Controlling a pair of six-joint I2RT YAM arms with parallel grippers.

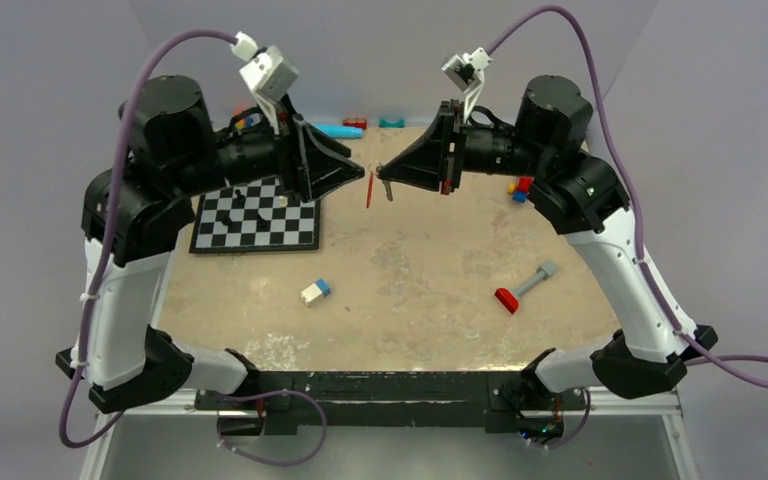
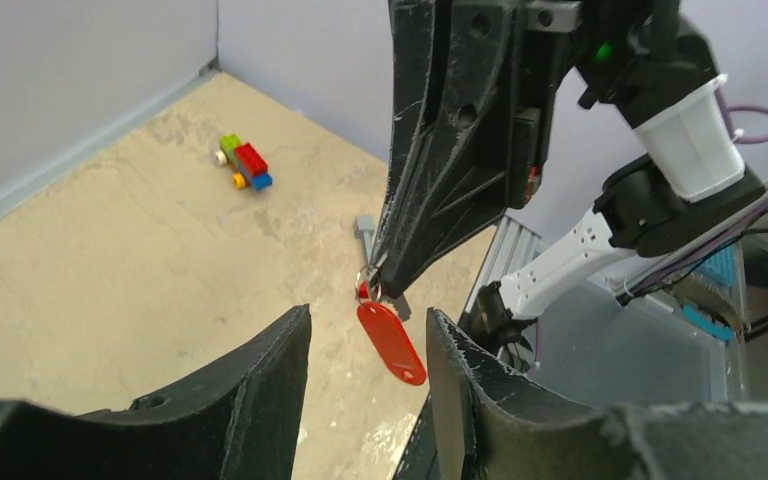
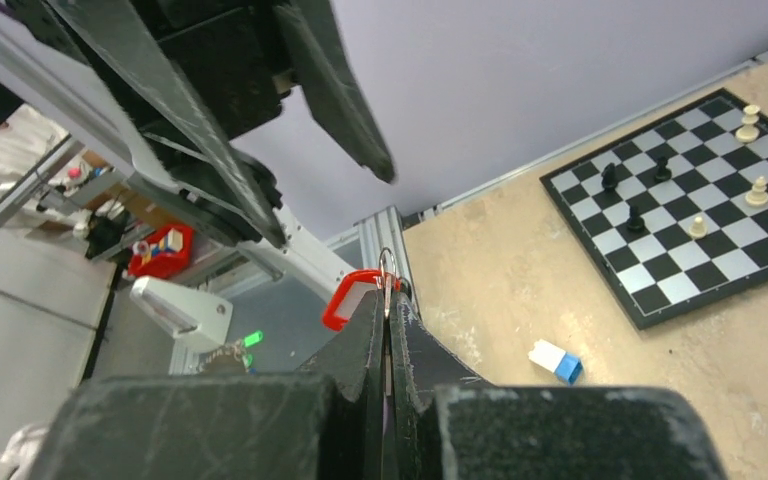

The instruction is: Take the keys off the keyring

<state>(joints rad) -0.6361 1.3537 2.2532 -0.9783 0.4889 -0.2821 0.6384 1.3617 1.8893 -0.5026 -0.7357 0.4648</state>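
Observation:
My right gripper (image 3: 387, 300) is shut on the thin metal keyring (image 3: 386, 265), held in the air above the table's far middle. A red plastic tag (image 2: 391, 340) hangs from the keyring (image 2: 368, 280) and shows edge-on from above as the red tag (image 1: 369, 188). A small dark grey piece (image 2: 401, 306) that looks like a key hangs behind the tag. My left gripper (image 2: 368, 314) is open and faces the right gripper (image 1: 382, 172), its fingers on either side of the tag without touching it. The left gripper (image 1: 358, 172) holds nothing.
A chessboard (image 1: 257, 218) with a few pieces lies at the back left under the left arm. A white-and-blue brick (image 1: 315, 291), a grey-and-red tool (image 1: 523, 288) and a small brick car (image 1: 520, 188) lie on the table. More toys (image 1: 340, 130) line the back wall.

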